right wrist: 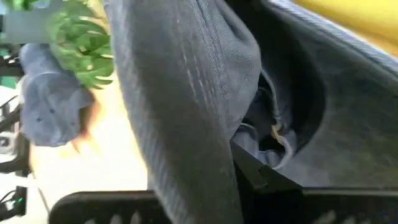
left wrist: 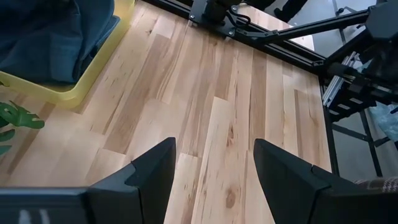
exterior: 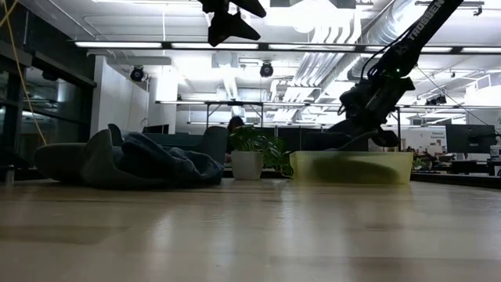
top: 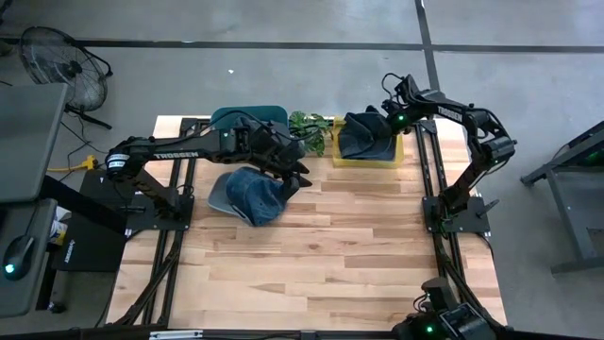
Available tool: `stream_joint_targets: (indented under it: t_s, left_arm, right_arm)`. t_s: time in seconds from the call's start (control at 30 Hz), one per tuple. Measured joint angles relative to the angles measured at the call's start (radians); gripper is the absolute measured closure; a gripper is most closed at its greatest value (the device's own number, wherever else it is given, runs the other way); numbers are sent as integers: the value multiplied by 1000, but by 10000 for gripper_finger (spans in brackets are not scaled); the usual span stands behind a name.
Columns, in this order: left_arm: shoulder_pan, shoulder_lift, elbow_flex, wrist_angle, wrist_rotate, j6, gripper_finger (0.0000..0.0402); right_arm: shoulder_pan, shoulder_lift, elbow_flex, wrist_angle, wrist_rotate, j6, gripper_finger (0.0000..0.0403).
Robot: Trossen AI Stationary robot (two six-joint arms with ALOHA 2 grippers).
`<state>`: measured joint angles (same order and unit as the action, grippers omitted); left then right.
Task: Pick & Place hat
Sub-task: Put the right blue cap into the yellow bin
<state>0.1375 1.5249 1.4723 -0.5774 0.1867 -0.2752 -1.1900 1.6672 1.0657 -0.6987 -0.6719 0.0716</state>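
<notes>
A light blue denim hat (top: 253,195) lies crumpled on the table left of centre, also in the low view (exterior: 137,160). My left gripper (top: 294,176) hangs open, high above the table beside that hat's right edge; its wrist view (left wrist: 214,174) shows only bare wood between the fingers. A darker denim hat (top: 363,135) sits in the yellow bin (top: 370,160) at the far edge. My right gripper (top: 385,121) is over the bin, shut on this dark hat (right wrist: 186,112). My right gripper holds the dark hat by a fold of its cloth (right wrist: 205,162), coming from above and slanting down over the bin. The cloth fills the middle and right of the wrist view and hides the fingertips. In the low view the hat's lower part (exterior: 366,139) reaches down into the bin.
A potted plant (top: 311,128) stands at the far edge between the two hats, next to the bin. A teal object (top: 247,115) lies at the far edge behind the left arm. Bare wood stretches across the near half of the table (top: 359,255).
</notes>
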Motion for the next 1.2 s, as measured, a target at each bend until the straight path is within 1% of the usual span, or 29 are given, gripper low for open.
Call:
stream_joint_targets:
  t_s: [0.23,0.4,0.47,0.57,0.8,0.93,1.07,1.2]
  left_arm:
    - [0,0,0,0,0,0,190]
    - [0,0,0,0,0,0,190]
    - [0,0,0,0,0,0,190]
    - [0,0,0,0,0,0,190]
    - [0,0,0,-1,0,-3,190]
    - [0,0,0,-12,0,-3,190]
    - [0,0,0,-34,-9,-4,190]
    - [0,0,0,-33,-10,-11,190]
  right_arm:
    - [8,0,0,-6,125,16,392]
    - [15,0,0,-5,147,10,390]
    - [15,0,0,-3,150,8,383]
    - [15,0,0,4,157,7,359]
    - [14,0,-1,-3,169,-1,267]
    - [11,0,-1,-22,180,-1,226]
    - [12,0,-1,-63,239,-5,205]
    - [12,0,13,-119,289,-27,201]
